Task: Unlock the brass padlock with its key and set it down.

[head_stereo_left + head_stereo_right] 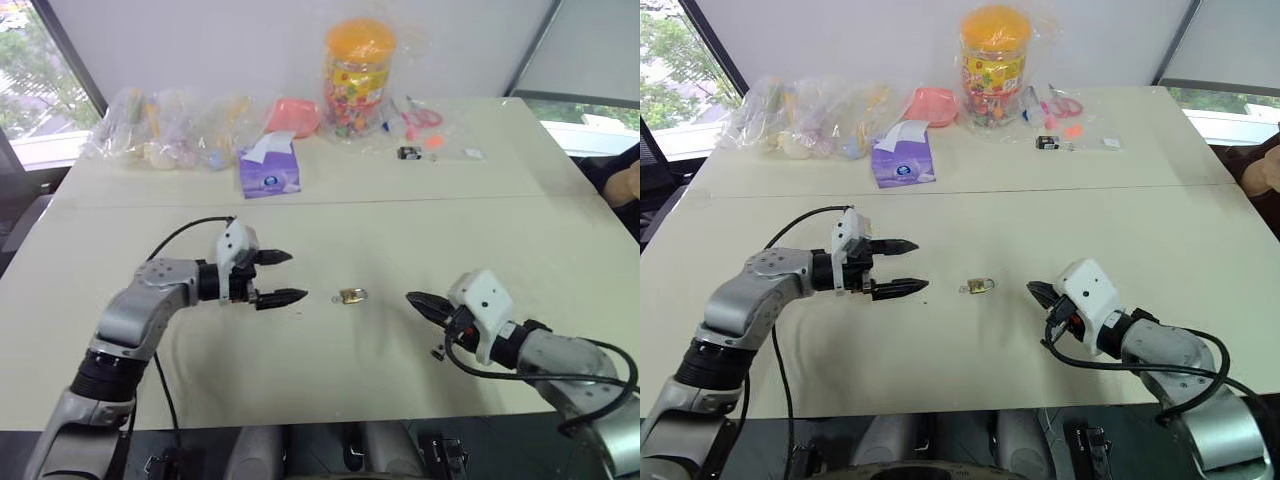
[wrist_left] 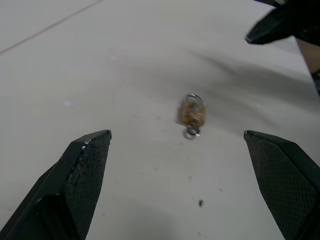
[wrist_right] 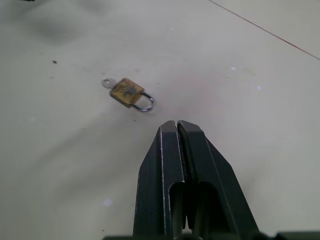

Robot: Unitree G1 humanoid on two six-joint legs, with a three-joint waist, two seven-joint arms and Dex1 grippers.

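Left gripper: above the table, on the left side of the scene, pointing inward toward the centre. Its two black fingers are spread wide apart, one above the other in the head views. Nothing is between them; it holds nothing.

Brass padlock: lies flat on the bare table surface, between the two grippers, roughly midway. It is apart from both; neither gripper touches it. In the left wrist view the padlock sits ahead of the open fingers, in line with the gap between them.

Shackle: a thin silvery loop at one end of the gold body, on the end facing the right gripper. Whether it is latched cannot be told.

Key ring end: a small silvery ring protrudes from the opposite end of the padlock body, on the end facing the left gripper. Whether it is a key in the lock cannot be told.

Right gripper: above the table, on the right side of the scene, pointing inward toward the padlock. Its fingers are pressed fully together with no gap. It grips nothing. Its tip is near the padlock, with bare table between them.

Table rear edge: purple tissue box, clear bags, orange-lidded jar, well apart from the padlock.
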